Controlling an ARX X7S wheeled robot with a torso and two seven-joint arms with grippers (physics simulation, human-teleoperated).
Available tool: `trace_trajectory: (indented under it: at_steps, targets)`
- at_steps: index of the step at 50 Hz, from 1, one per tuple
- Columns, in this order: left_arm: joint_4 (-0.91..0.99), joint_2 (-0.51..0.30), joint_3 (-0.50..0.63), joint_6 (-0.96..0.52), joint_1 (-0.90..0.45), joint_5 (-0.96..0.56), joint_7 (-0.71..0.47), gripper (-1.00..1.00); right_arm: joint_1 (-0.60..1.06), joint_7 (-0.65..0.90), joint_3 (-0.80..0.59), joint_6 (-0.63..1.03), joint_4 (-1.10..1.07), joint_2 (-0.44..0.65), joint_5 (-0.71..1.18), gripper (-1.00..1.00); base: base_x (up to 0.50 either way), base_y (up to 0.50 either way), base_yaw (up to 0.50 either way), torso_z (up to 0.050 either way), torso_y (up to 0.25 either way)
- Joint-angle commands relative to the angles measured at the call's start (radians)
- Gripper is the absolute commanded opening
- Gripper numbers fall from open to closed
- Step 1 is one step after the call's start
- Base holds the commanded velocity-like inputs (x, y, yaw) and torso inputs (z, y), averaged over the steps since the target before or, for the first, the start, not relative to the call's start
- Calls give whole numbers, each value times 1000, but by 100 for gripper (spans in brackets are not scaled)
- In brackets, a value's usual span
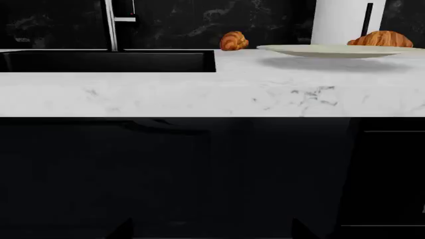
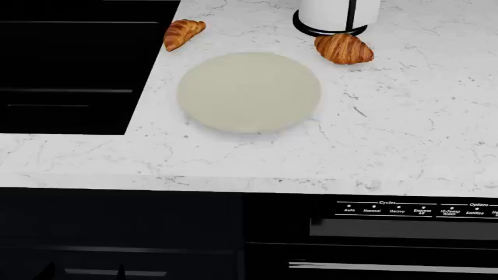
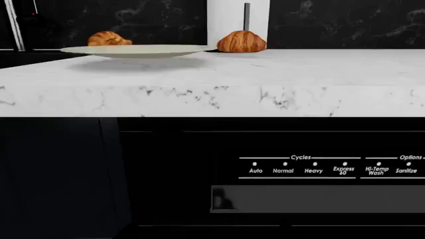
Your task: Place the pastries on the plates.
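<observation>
Two golden-brown croissants lie on the white marble counter. One [image 2: 183,33] is beside the sink's corner, the other [image 2: 343,48] is against the paper-towel roll's base. Both lie off the plain beige plate [image 2: 249,91], which stands empty between them. All three also show in the left wrist view, croissants [image 1: 234,41] [image 1: 380,39] and plate [image 1: 339,50], and in the right wrist view [image 3: 108,38] [image 3: 241,42] [image 3: 136,50]. The blue-rimmed plate is out of view. My left gripper [image 1: 212,231] is open and empty, low in front of the dark cabinet, below counter height. My right gripper's fingers do not show.
A black sink [image 2: 70,64] with a faucet [image 1: 113,25] is set into the counter's left. The white paper-towel roll [image 2: 335,14] stands at the back. A dishwasher control panel [image 2: 404,210] sits under the counter edge [image 2: 249,184] on the right.
</observation>
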Motion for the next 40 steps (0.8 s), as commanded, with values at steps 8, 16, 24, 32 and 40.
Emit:
trace_trajectory:
  at_steps: [8, 16, 24, 32, 40]
  targets:
    - [-23, -41, 52, -3, -26, -63, -41, 100, 30, 50, -40, 35, 23, 37, 37, 100, 0, 0, 0, 0, 0]
    - [-2, -52, 64, -15, -16, -95, -57, 100, 21, 75, -61, 42, 9, 55, 41, 100, 0, 0, 0, 0, 0]
    - [10, -64, 79, -15, -7, -121, -61, 100, 10, 88, -74, 46, -9, 68, 54, 100, 0, 0, 0, 0, 0]
    - [21, -77, 90, -33, -7, -141, -68, 100, 9, 101, -90, 39, -7, 77, 58, 100, 0, 0, 0, 31, 18]
    - [-4, -83, 94, -35, -25, -167, -69, 100, 25, 110, -101, 29, 21, 83, 66, 100, 0, 0, 0, 50, 28]
